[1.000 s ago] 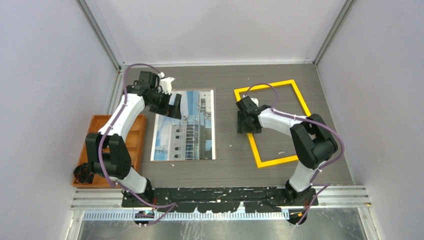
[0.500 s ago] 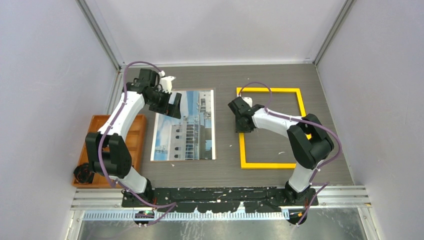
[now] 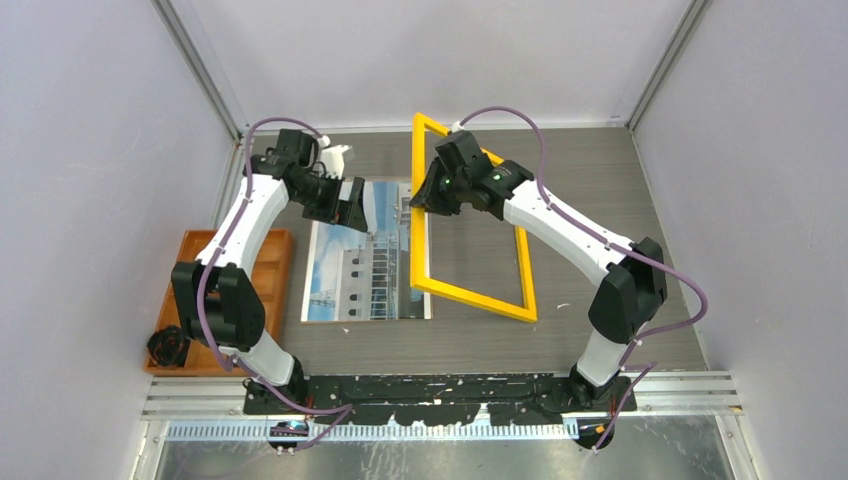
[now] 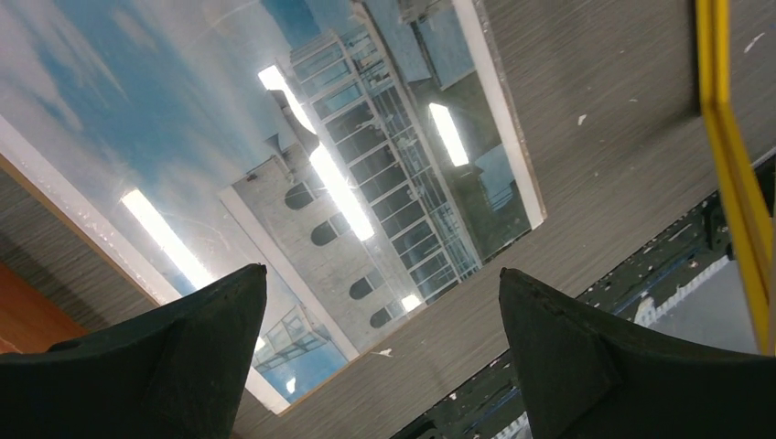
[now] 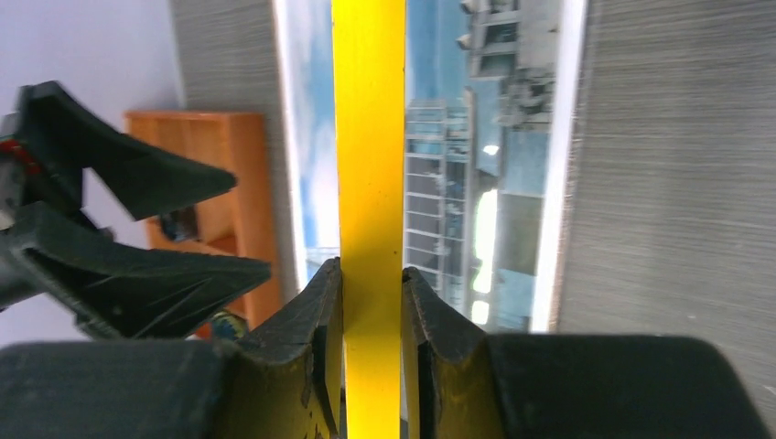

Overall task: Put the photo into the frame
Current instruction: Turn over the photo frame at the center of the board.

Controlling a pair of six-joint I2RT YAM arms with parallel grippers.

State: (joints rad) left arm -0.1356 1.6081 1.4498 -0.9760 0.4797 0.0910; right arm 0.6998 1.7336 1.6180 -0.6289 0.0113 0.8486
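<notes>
The photo (image 3: 365, 262) lies flat and face up left of the table's middle, building and blue sky showing; it also shows in the left wrist view (image 4: 274, 137). My right gripper (image 3: 420, 198) is shut on the left bar of the yellow frame (image 3: 470, 298) and holds it lifted and tilted, its left bar above the photo's right edge. In the right wrist view the jaws (image 5: 371, 267) pinch the yellow bar (image 5: 369, 137) with the photo (image 5: 448, 183) below. My left gripper (image 3: 352, 205) is open and empty above the photo's far part (image 4: 380, 274).
An orange tray (image 3: 276, 290) stands at the left table edge, partly under the left arm, with a dark item at its near corner. The left gripper's fingers (image 5: 137, 274) sit close to the frame's left bar. Walls enclose the table.
My right gripper has lifted the frame off the table's right side and swung it left and up, tilted, over the photo's right edge. The left gripper has barely moved.
</notes>
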